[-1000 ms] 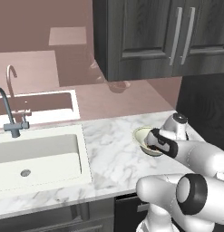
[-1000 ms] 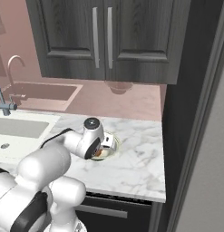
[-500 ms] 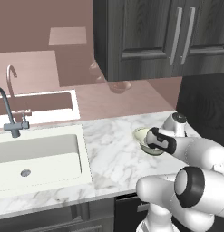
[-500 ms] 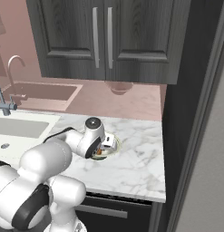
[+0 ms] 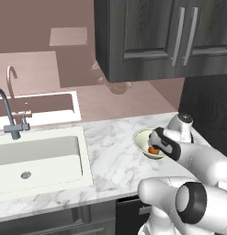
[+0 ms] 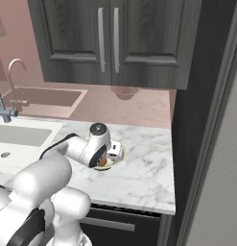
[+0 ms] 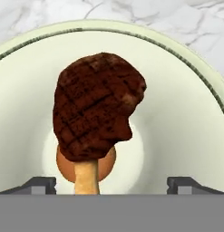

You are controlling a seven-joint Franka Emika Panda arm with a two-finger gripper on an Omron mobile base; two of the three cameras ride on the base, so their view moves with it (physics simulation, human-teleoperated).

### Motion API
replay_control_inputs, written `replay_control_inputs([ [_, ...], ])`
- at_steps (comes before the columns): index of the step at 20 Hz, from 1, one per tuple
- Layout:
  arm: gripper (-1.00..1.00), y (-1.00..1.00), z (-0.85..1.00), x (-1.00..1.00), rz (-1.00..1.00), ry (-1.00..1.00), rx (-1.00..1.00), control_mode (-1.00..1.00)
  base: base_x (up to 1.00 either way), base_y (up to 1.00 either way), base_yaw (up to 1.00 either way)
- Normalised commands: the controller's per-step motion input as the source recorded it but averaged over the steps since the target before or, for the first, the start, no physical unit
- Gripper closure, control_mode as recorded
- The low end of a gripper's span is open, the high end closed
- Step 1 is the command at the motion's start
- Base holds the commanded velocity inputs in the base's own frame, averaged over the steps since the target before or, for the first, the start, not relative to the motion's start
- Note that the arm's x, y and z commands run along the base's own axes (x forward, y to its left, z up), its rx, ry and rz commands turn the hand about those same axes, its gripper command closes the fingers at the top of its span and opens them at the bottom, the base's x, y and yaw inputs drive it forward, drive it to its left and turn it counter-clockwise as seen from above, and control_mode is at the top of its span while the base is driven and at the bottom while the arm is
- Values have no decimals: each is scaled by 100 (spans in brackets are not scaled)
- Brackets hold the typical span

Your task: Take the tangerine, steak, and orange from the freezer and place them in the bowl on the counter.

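Inside the bowl (image 7: 186,136) on the marble tabletop (image 5: 110,156), steak (image 7: 96,106) lying over an orange fruit (image 7: 86,166), my claw (image 7: 111,183) just above, tips spread apart, gripping nothing.

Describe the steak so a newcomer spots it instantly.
On the white marble counter, right of the sink, sits a shallow cream-green bowl. Inside it is the steak: a dark maroon-brown slab with grill marks and a pale bone, lying over a smooth round orange fruit.

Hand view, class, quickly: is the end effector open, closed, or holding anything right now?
End effector: open, tips wide apart, holding nothing; the steak sits in the bowl between them.
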Motion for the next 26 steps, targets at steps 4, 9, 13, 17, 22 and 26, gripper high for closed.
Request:
replay_control_inputs([
  [4, -100, -1, 56, -58, 0, -5, 0, -100, 0, 0, 0],
  [9, -100, 0, 78, -61, 0, -5, 0, -100, 0, 0, 0],
  [13, -100, 0, 77, -64, 0, -5, 0, -100, 0, 0, 0],
  [17, -100, 8, 77, -76, 0, -4, 0, -100, 0, 0, 0],
  [22, -100, 29, 63, -80, 0, 0, 0, -100, 0, 0, 0],
  [26, -100, 38, 70, -67, 0, 0, 0, -100, 0, 0, 0],
])
